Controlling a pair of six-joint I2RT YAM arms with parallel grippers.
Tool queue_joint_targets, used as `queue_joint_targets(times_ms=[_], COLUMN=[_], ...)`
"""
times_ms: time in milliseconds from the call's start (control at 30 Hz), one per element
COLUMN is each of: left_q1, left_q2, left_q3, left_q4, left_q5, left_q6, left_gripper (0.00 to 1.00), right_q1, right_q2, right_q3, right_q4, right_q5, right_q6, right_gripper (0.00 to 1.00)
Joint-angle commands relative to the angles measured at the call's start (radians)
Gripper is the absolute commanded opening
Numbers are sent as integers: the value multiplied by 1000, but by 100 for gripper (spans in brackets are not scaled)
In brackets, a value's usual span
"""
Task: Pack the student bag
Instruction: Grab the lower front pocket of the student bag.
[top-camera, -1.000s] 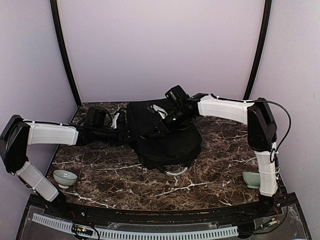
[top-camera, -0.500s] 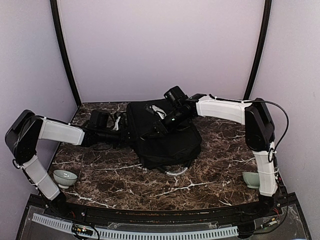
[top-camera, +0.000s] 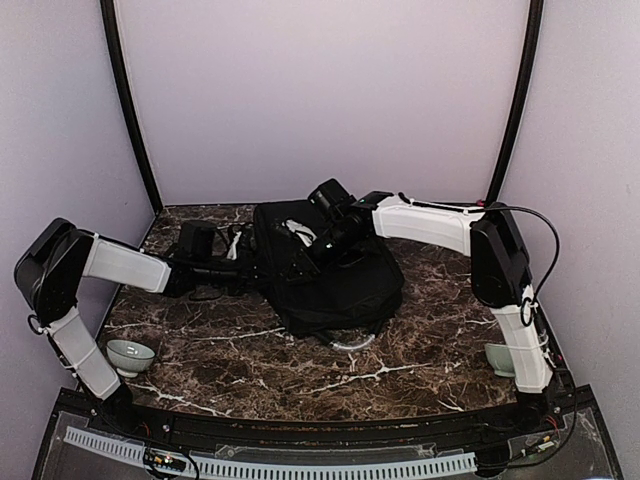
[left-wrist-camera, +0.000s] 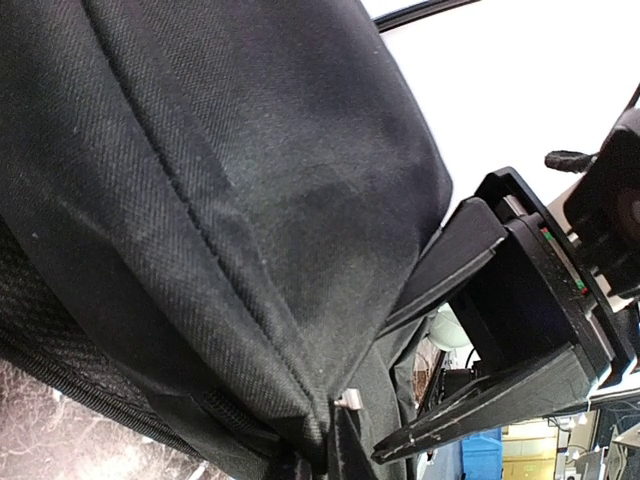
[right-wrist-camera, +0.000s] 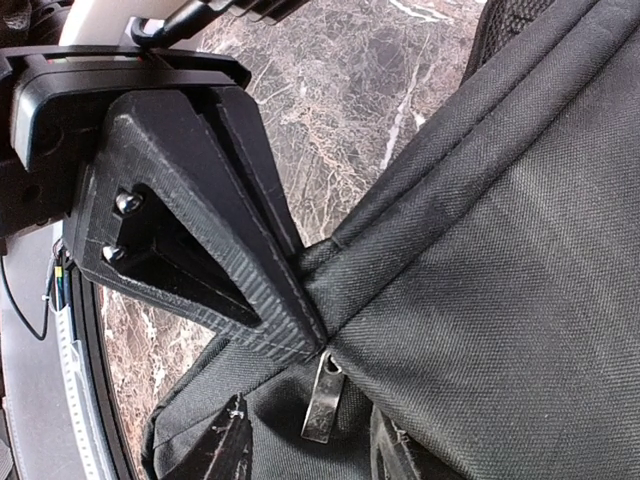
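Note:
The student bag (top-camera: 335, 280), a large black backpack, lies on the marble table (top-camera: 430, 330). My left gripper (top-camera: 250, 268) reaches its left edge and is shut on a fold of its fabric (left-wrist-camera: 300, 380). In the right wrist view that gripper shows as a black wedge (right-wrist-camera: 200, 220) pinching the seam. Just below the pinch hangs a metal zip pull (right-wrist-camera: 322, 400). My right gripper (right-wrist-camera: 308, 445) is over the bag's top, open, with the pull between its fingertips (right-wrist-camera: 228, 445) and not touching them. In the left wrist view the right gripper (left-wrist-camera: 520, 310) is close by.
Two pale green bowls stand near the front corners, one on the left (top-camera: 130, 355) and one on the right (top-camera: 503, 358). A white part of my right gripper shows at the bag's top. The bag's pale handle loops out at its near edge.
My left gripper has closed on the bag's fabric. The right arm has slid left along the bag's top, and its jaws have opened a little wider.

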Motion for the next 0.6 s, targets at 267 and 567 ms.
queue_joint_targets(times_ms=[267,567], left_q1=[-7,-6], left_q2=[-54,-62], left_q3=[-13,-7], left_q4=[178,77], left_q5=[143,92], left_q6=[37,86], left_gripper=[0,0], right_q1=[13,-30], right_q2=[33,-53], right_q3=[57,-27], right_q4=[30,30], right_q5=[107,134], right_q6=[7,-10], right_gripper=[22,0])
